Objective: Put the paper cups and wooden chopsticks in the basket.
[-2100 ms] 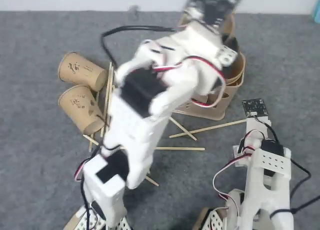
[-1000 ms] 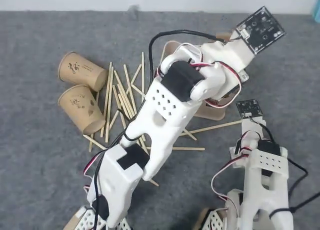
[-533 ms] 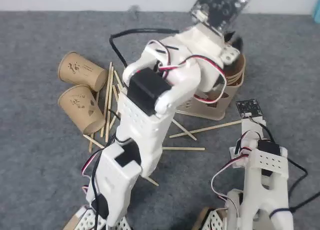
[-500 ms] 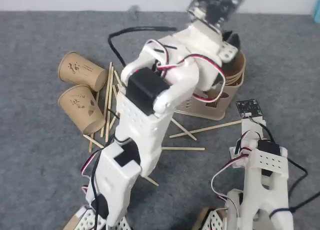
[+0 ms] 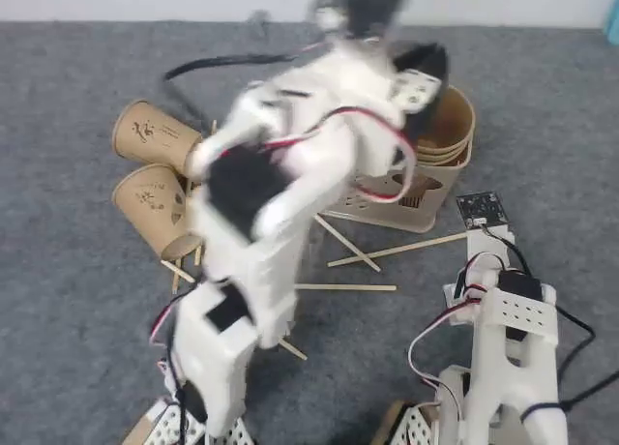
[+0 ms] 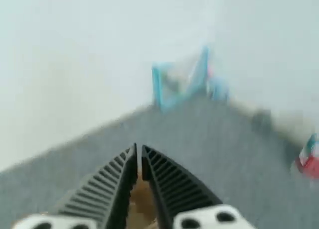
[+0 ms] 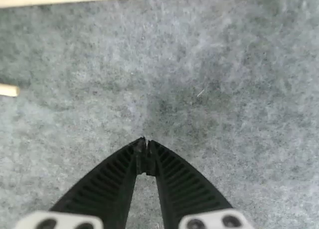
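Left arm (image 5: pixel 290 174) is up over the basket (image 5: pixel 387 198); two cups and the sticks are not in yet.
Right arm (image 5: pixel 503 339) is parked on the near side of the basket, on the mat (image 5: pixel 87 348). The basket holds a stack (image 5: pixel 447 126) of nested cups. Two loose cups (image 5: pixel 155 135) lie on their sides well to its left, and sticks (image 5: pixel 401 249) are scattered and crossed between the cups and the basket. Left gripper (image 6: pixel 138 149) is closed with no visible load; right gripper (image 7: pixel 143 142) is closed just over the mat.
Risks:
- The left arm's bulk passes close over the rim and could clip it, shoving the basket or knocking the stack.
- The side-lying cups may roll if nudged.
- The sticks are thin and flat, so a pinch may slip or drag neighbours.
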